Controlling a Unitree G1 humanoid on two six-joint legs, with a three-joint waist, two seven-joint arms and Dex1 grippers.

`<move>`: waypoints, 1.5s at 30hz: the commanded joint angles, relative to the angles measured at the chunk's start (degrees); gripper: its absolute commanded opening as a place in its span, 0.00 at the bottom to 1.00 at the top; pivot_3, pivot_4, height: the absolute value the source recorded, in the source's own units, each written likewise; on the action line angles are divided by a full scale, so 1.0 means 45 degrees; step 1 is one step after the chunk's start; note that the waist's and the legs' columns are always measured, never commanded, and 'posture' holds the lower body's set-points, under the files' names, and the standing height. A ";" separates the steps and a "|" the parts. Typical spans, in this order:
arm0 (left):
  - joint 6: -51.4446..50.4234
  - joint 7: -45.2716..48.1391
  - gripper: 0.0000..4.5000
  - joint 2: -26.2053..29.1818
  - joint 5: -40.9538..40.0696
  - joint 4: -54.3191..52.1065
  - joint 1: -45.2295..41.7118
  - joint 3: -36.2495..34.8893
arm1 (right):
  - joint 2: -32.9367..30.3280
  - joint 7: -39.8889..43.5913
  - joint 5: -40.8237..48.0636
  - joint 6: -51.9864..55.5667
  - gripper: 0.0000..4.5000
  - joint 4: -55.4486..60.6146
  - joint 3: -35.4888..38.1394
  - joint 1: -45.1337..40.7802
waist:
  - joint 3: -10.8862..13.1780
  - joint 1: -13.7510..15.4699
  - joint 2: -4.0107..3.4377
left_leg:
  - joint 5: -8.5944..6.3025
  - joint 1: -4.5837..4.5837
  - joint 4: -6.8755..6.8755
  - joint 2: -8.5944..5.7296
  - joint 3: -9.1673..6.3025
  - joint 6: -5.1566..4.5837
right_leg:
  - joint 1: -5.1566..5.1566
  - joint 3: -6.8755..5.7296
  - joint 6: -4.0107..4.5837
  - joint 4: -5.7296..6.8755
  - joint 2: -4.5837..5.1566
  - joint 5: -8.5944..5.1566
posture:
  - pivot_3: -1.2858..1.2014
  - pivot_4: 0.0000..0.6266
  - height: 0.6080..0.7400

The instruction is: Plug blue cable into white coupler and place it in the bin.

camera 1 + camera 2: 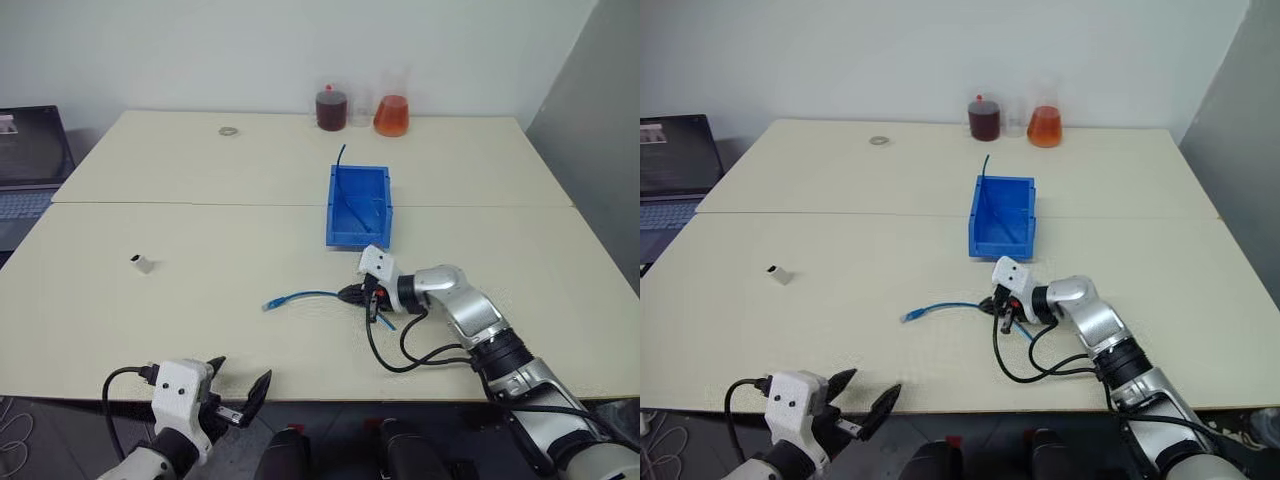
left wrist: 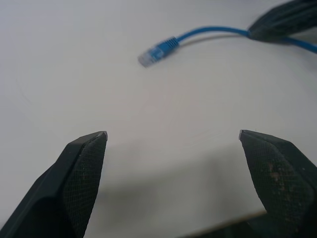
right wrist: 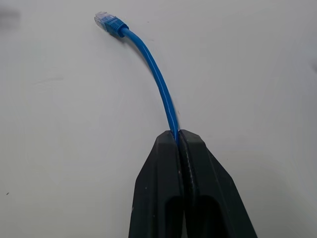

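place: lab | evidence: flasks (image 1: pixel 392 115) of coloured liquid, laptop (image 1: pixel 30 160)

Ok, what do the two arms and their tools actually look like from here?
Both tools, left and right, have two black textured tapered fingers behind a white boxy wrist camera housing. The right arm is silver metal with black joints and looping black cables.

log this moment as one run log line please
right gripper: shut on blue cable | left gripper: open, empty | white coupler: on table, unplugged | bin: behind cable
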State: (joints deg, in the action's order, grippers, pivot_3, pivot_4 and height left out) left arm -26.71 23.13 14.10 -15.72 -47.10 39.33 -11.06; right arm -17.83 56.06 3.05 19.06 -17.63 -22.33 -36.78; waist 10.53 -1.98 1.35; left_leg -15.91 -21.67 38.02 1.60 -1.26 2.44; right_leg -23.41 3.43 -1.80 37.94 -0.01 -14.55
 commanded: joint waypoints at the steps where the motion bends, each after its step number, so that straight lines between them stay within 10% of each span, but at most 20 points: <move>1: 0.0847 -0.0303 1.00 -0.0230 0.0205 0.0274 0.0097 0.0109 | -0.0262 0.0276 -0.0212 -0.0338 0.10 -0.0194 0.0017 -0.0040 | -0.0002 -0.0010 0.0002 | 0.0000 0.0001 -0.0002 0.0003 0.0002 0.0000 | -0.0001 0.0002 0.0001 0.0000 -0.0006 -0.0001 | 0.52 0.24 1.00; 11: 0.0987 0.0292 1.00 0.0692 -0.0261 0.1396 -0.0805 -0.0486 | -0.0783 0.0708 0.0989 0.1223 0.60 0.1320 0.1059 0.0521 | -0.0002 0.0011 0.0003 | 0.0000 -0.0002 -0.0005 0.0006 -0.0007 -0.0001 | -0.0005 -0.0007 0.0001 0.0005 -0.0011 -0.0001 | 0.52 0.24 1.00; 18: 0.0882 0.3004 1.00 0.4279 -0.1358 0.4121 -0.4229 -0.1976 | -0.1917 0.0721 0.3982 0.4702 1.00 0.5350 0.3513 0.1864 | 0.0005 0.0057 -0.0008 | 0.0001 -0.0042 -0.0004 0.0020 -0.0058 0.0001 | -0.0037 -0.0083 -0.0003 0.0030 -0.0021 0.0002 | 0.52 0.24 1.00; 30: 0.3589 0.8661 1.00 0.7168 0.0049 1.0553 -0.9829 0.2114 | -0.3274 -0.0109 0.7219 0.7805 1.00 0.8500 0.5270 0.3266 | 0.0006 -0.0168 -0.0010 | -0.0001 -0.0051 -0.0031 0.0022 -0.0030 -0.0001 | -0.0051 -0.0057 -0.0035 0.0009 -0.0039 0.0020 | 0.52 0.24 1.00; 41: 0.5026 0.9746 1.00 0.6988 0.0428 1.2681 -1.0994 0.2648 | -0.3561 -0.1040 0.7624 0.7641 1.00 0.8935 0.5623 0.4094 | 0.0006 -0.0108 -0.0010 | -0.0001 -0.0070 -0.0029 0.0029 -0.0023 -0.0002 | -0.0072 -0.0040 -0.0040 0.0016 -0.0038 0.0022 | 0.52 0.24 1.00; 45: 0.5049 0.9670 0.86 0.6559 0.0665 1.2942 -1.1358 0.2967 | -0.3619 -0.1175 0.7669 0.7546 1.00 0.8779 0.5567 0.3973 | 0.0006 -0.0033 -0.0010 | -0.0001 -0.0069 -0.0021 0.0025 -0.0020 -0.0002 | -0.0070 -0.0033 -0.0059 0.0020 -0.0038 0.0034 | 0.52 0.24 1.00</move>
State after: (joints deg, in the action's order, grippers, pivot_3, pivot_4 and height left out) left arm -4.46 66.87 44.16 -13.81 10.27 -11.42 0.99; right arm -33.54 51.05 36.70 54.14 20.29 1.50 -18.40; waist 10.56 -2.13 1.30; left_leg -15.92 -21.98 37.94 1.70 -1.34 2.43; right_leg -23.72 3.29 -2.09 38.03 -0.18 -14.39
